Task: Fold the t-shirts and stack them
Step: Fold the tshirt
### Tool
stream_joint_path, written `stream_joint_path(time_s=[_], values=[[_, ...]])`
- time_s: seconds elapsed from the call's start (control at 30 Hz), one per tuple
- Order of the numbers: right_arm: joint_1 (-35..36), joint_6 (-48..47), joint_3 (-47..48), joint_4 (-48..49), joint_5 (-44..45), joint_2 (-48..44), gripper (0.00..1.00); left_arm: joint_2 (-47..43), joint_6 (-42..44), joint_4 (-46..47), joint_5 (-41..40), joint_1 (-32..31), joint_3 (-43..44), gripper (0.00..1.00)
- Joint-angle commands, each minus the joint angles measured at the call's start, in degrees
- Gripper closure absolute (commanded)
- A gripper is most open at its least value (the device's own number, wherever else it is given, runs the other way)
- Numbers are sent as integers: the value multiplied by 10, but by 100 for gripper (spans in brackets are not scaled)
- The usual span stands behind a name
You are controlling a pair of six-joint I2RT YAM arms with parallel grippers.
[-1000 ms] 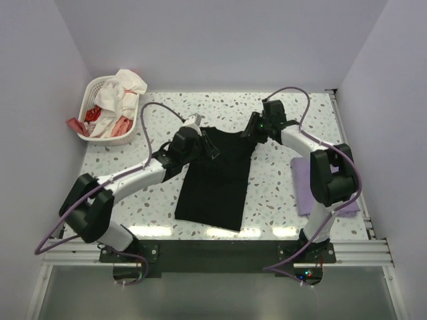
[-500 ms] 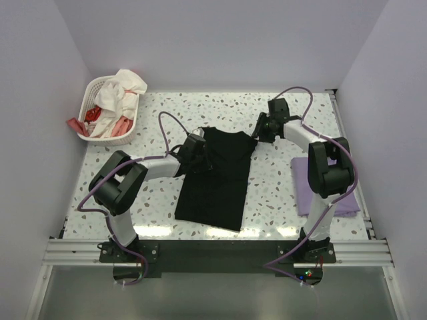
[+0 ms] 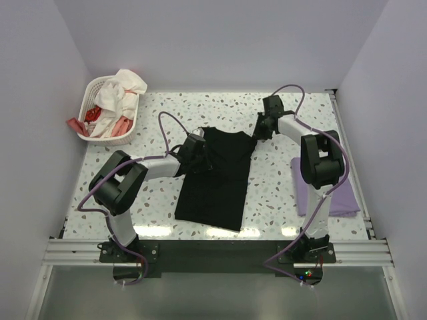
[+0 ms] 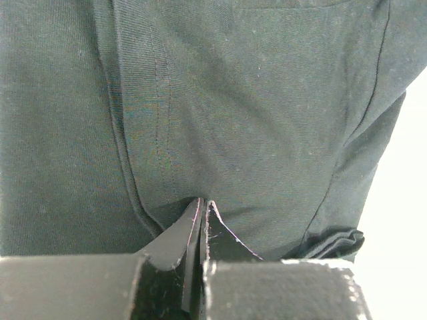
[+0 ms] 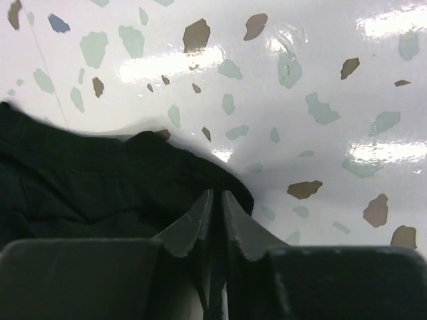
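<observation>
At centre of speckled white table (image 3: 273,190): large plain black short-sleeved cloth tee (image 3: 217,180), long axis 12 to 6, collar at 12. Pinched at 10 o'clock shoulder by left gripper (image 4: 203,203); right gripper closing at 2 o'clock sleeve.

Table (image 3: 273,193): glossy white terrazzo top, flecked grey, brown and teal, with bright glare patches from overhead light.
Walls (image 3: 227,40): plain pale lavender-white, on three sides.
Near edge: aluminium rail (image 3: 360,250).
Far left corner: white plastic laundry basket (image 3: 93,83) of crumpled cloths.
</observation>
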Motion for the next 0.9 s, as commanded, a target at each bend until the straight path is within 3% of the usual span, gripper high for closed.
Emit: stream_joint_path(time_s=[0.0, 0.07, 0.3, 0.33, 0.37, 0.43, 0.6, 0.87], values=[[4, -8, 46, -19, 1, -10, 89, 11, 15, 4, -10, 7, 0, 100], [5, -13, 60, -33, 1, -10, 97, 11, 16, 4, -10, 7, 0, 100], [13, -32, 131, -77, 19, 15, 100, 13, 19, 8, -9, 10, -1, 100], [15, -35, 134, -84, 22, 14, 96, 13, 19, 9, -7, 11, -1, 100], [16, -40, 131, -86, 26, 12, 84, 12, 19, 9, -5, 11, 0, 100], [17, -50, 111, -70, 30, -2, 77, 13, 19, 12, -3, 11, 1, 100], [45, -94, 103, -74, 38, -7, 68, 19, 20, 16, -1, 13, 3, 100], [92, -126, 123, -119, 130, 23, 58, 24, 18, 23, 12, 16, 3, 100]])
